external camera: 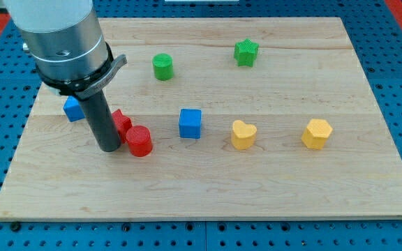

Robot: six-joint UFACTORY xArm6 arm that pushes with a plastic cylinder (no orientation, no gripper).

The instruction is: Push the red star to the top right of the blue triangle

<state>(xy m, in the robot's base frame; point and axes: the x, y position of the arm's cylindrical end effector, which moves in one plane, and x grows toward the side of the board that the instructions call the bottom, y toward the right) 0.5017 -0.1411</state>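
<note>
The red star [122, 121] lies at the board's left, partly hidden behind my rod. My tip [109, 147] stands at the star's lower left, touching or nearly touching it. The blue triangle [71, 109] is just to the upper left, partly hidden by the arm. A red cylinder [139, 141] sits against the star's lower right side, right of my tip.
A blue cube [190, 123] stands mid-board. A yellow heart [243, 134] and a yellow hexagon [317, 133] are to its right. A green cylinder [162, 66] and a green star [246, 51] are near the top. The wooden board [208, 195] lies on a blue pegboard.
</note>
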